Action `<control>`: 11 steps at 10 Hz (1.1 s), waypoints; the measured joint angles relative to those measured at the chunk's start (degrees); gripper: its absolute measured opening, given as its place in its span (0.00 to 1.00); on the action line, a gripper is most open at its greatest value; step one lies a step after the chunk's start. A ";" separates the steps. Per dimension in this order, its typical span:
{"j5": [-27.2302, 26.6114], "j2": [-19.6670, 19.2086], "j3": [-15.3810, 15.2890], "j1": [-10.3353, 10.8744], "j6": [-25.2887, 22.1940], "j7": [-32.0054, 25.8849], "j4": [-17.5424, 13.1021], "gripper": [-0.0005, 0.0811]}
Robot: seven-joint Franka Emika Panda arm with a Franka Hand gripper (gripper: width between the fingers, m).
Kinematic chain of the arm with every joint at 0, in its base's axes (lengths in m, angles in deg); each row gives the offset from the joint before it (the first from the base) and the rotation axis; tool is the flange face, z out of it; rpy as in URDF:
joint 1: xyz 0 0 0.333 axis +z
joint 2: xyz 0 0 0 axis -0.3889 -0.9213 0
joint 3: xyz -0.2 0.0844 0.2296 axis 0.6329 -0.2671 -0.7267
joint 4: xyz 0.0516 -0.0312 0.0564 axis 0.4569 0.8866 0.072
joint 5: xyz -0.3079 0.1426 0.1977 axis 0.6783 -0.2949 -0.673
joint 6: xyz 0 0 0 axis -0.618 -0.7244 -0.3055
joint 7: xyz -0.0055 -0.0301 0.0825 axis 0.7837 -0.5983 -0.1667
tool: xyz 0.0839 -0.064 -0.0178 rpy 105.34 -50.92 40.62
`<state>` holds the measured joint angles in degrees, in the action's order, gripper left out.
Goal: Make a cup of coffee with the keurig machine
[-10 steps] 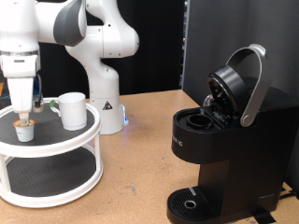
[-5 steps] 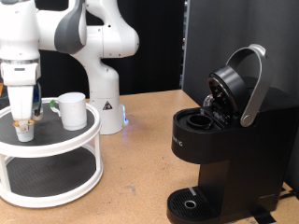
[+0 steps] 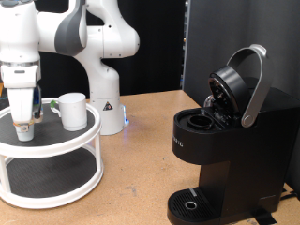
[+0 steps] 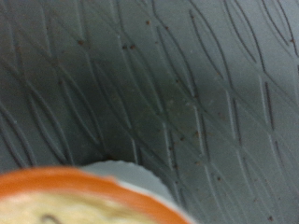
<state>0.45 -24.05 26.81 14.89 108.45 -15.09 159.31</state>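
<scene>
Since the earlier frame the gripper (image 3: 23,114) has dropped lower over the small pod (image 3: 24,130) on the two-tier stand (image 3: 56,150); nothing else on the table (image 3: 141,159) has shifted.

The coffee machine (image 3: 220,150) stands at the exterior view's right, its hinged lid (image 3: 239,86) raised and tilted back, the pod chamber (image 3: 199,121) exposed. Its drip tray (image 3: 191,204) sits at the base with nothing on it.

The white arm (image 3: 80,37) rises at the exterior view's left, reaching down over the stand's upper shelf.

The stand occupies the lower left of the exterior view. On its upper shelf the white cup (image 3: 72,111) sits upright, just beside the gripper and apart from it, well away from the machine.

The gripper points straight down with its fingers on either side of the pod. Whether they press on the pod, and how wide they stand, cannot be told from these views.

The wrist view is blurred; it shows the shelf's ribbed dark mat (image 4: 187,84) and the pod's (image 4: 93,194) orange-tan top with a white rim at close range.
</scene>
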 joint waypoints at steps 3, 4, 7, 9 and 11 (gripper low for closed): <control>-0.14 0.00 0.00 0.00 0.00 0.00 -0.02 0.54; -0.53 0.03 0.00 0.03 -0.23 -0.03 -0.15 0.54; -4.66 2.72 -0.17 0.86 -8.76 -2.43 -3.16 0.54; -6.51 6.01 -0.67 1.07 -15.97 -4.19 -6.09 0.54; -6.77 8.93 -1.19 1.12 -21.13 -4.85 -7.94 0.54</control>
<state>-6.32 -15.12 25.62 16.01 87.32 -19.94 151.38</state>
